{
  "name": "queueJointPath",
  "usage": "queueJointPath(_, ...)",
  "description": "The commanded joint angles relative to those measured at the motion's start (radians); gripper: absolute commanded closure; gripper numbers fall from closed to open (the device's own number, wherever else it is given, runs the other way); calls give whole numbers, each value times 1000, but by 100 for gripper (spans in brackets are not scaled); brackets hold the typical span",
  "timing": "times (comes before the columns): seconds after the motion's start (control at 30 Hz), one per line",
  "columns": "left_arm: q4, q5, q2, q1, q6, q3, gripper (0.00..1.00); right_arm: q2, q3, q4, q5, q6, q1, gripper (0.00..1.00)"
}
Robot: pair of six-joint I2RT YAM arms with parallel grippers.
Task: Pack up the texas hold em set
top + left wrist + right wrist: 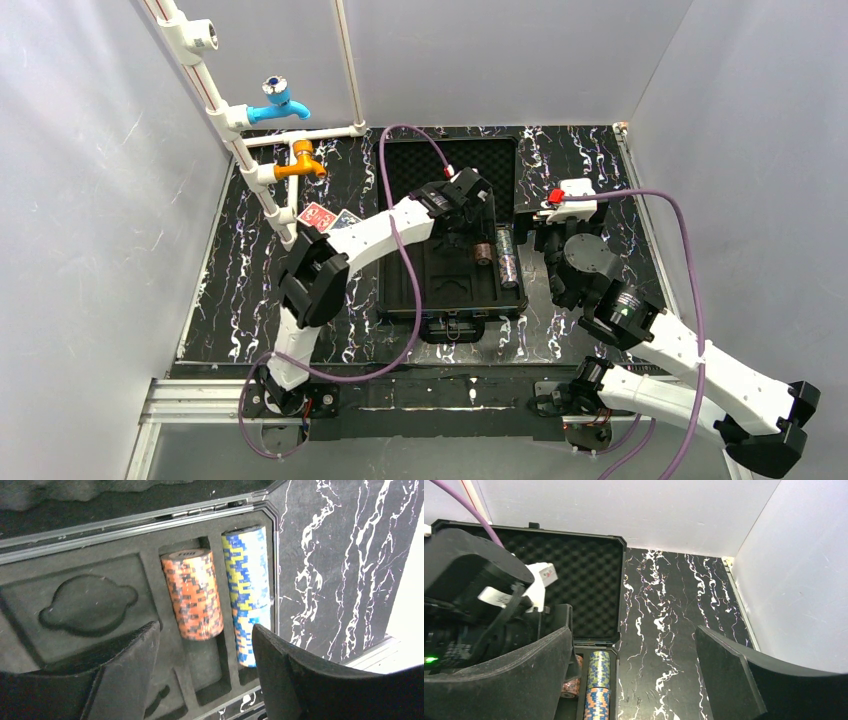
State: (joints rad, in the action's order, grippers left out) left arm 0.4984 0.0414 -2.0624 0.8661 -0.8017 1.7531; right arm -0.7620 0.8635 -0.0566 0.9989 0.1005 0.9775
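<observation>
The black briefcase lies open in the middle of the table, foam lid (450, 160) at the back, slotted tray (440, 290) in front. An orange chip roll (483, 252) and blue chip rolls (506, 255) lie in the tray's right slots. My left gripper (470, 222) hovers over the tray, open and empty; in its wrist view (205, 670) the orange roll (192, 595) and blue rolls (247, 565) lie just beyond its fingers. My right gripper (556, 228) is open and empty over the table right of the case (634, 680). Red (316, 216) and blue (346, 218) card decks lie left of the case.
White pipes (225, 110) with a blue tap (277, 103) and an orange tap (300, 162) stand at the back left. White walls close in the table on three sides. The case handle (452, 328) faces the arms. A purple cable (400, 250) loops over the tray.
</observation>
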Motion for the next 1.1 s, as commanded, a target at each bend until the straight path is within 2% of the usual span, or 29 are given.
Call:
queueJointPath(0.0, 36, 59, 145, 13, 26, -55, 36, -2, 42, 23, 3, -14, 4, 0)
queueJointPath(0.17, 36, 34, 178, 47, 58, -120, 50, -8, 43, 23, -4, -20, 4, 0)
queueJointPath(0.4, -7, -7, 153, 82, 65, -181, 63, -24, 47, 30, -15, -22, 4, 0)
queueJointPath(0.67, -60, -16, 82, 83, 70, -161, 66, -42, 48, 35, -24, -21, 3, 0)
queueJointPath(0.87, -72, 32, 35, 82, 71, -134, 74, -46, 48, 45, -19, -13, 4, 0)
queueJointPath(1.07, -101, 66, 2, 80, 87, -107, 79, -45, 36, 47, -20, -16, 4, 0)
